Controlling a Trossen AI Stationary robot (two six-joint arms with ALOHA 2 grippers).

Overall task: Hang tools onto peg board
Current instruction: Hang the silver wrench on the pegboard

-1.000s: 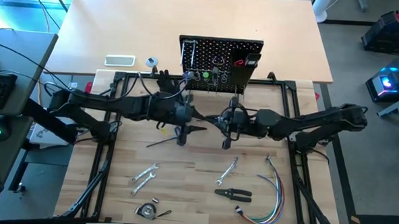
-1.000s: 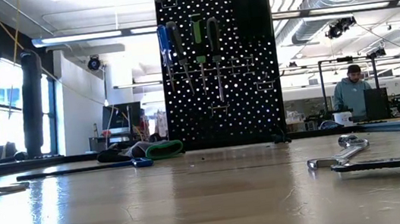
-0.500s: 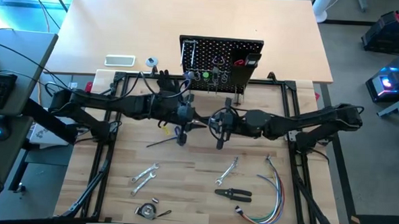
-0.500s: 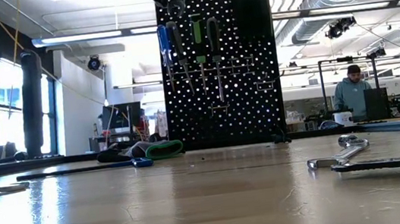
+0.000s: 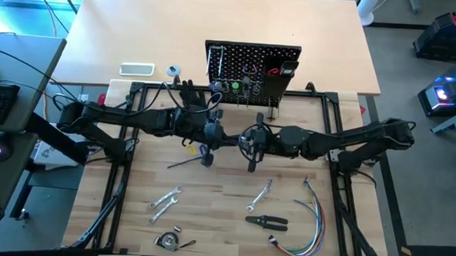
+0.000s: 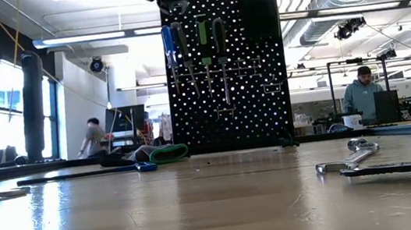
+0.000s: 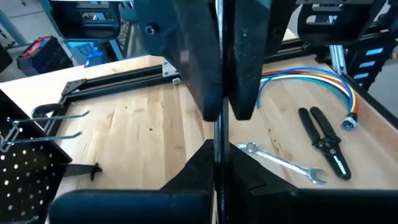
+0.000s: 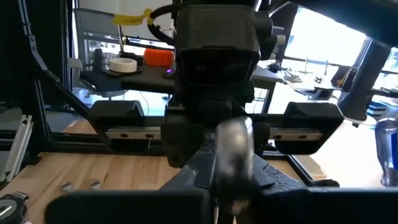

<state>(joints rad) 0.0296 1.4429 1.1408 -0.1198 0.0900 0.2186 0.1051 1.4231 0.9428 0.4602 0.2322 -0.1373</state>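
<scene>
Wooden table [image 5: 210,193] with black frame rails; both arms meet mid-table, in front of the peg board [image 5: 252,63]. The peg board stands upright at the far edge; screwdrivers with blue, green and black handles [image 6: 198,41] hang on it in the low view, and its top is cut off there.

Left gripper [image 5: 226,142] and right gripper [image 5: 243,142] face each other, nearly touching. Both have fingers together on one thin silver tool [image 7: 219,134], seen edge-on in the left wrist view. In the right wrist view it is a blurred silver shape [image 8: 233,149]; its type is hard to tell.

On the table near the front: coloured wire bundle [image 5: 309,216], black pliers [image 5: 266,220], one wrench [image 5: 262,193], a wrench pair [image 5: 164,201], a thin dark rod [image 5: 186,163]. Small round item [image 5: 167,239] unclear.

Two people [image 6: 362,94] show far behind, small.
</scene>
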